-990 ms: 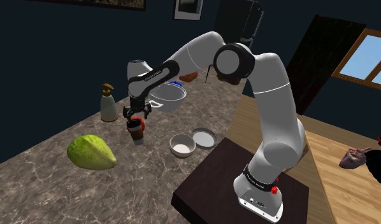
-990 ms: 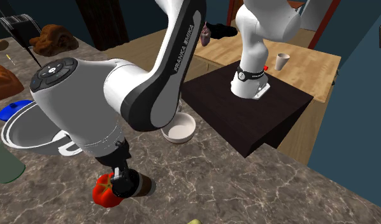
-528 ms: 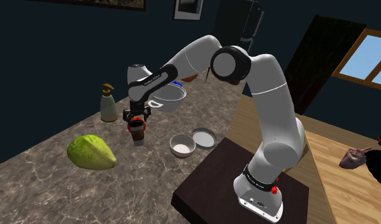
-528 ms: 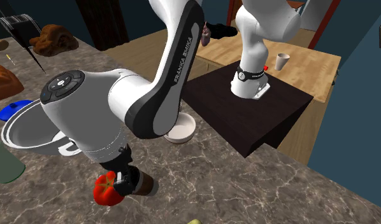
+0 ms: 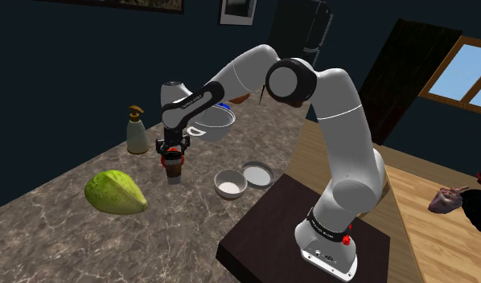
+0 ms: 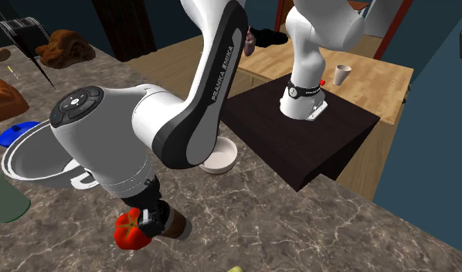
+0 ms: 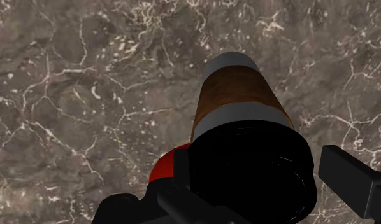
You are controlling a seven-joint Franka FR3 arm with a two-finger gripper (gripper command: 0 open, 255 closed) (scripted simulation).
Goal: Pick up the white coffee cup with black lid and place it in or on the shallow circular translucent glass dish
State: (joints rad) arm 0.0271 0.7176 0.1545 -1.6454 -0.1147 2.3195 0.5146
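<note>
The coffee cup [image 5: 174,166] stands upright on the marble counter; it is grey-white with a brown sleeve and a black lid [image 7: 246,172]. My gripper [image 5: 173,152] is down over its top and open. One finger sits on each side of the lid, the right finger [image 7: 348,181] just clear of the rim. A red tomato [image 6: 129,230] lies against the cup [image 6: 174,226] beside the gripper [image 6: 150,219]. The shallow glass dish [image 5: 257,173] lies toward the stand, behind a white bowl [image 5: 230,184].
A green melon-like fruit [image 5: 114,193] lies at the shoulder view's left. A soap bottle [image 5: 137,133] and a large metal pot [image 5: 212,122] stand farther back. The dark stand [image 5: 271,241] borders the counter. A blue lid [image 6: 17,133] lies by the pot [image 6: 36,158].
The gripper came down onto the cup's top during the first half second and has barely moved since. The cup still stands on the counter.
</note>
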